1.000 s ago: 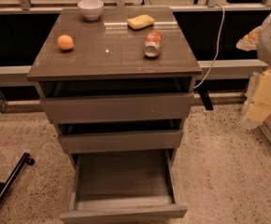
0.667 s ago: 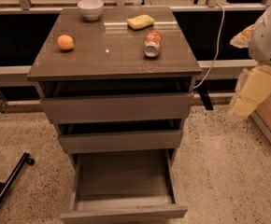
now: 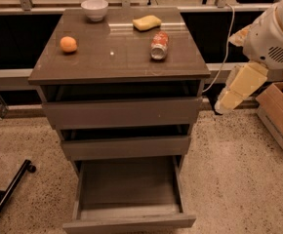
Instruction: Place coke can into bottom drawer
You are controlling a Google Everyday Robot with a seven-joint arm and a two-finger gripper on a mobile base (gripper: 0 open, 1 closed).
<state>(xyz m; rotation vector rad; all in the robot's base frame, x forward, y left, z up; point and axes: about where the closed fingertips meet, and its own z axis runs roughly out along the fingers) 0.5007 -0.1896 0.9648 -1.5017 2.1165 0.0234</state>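
Note:
The coke can is red with silver ends and lies on its side on the cabinet top, right of the middle. The bottom drawer is pulled out towards me, and its deep tray holds nothing. The two drawers above it are pushed in. My gripper is the cream-coloured end of the white arm at the right. It hangs beside the cabinet's right side, higher than the top and well apart from the can. It holds nothing that I can see.
An orange fruit, a white bowl and a yellow sponge also sit on the cabinet top. A cardboard box stands on the floor at the right. A black bar lies at the lower left. A white cable hangs behind the cabinet.
My arm and gripper have moved left from the right edge towards the cabinet's right side. The can and the drawers have not moved.

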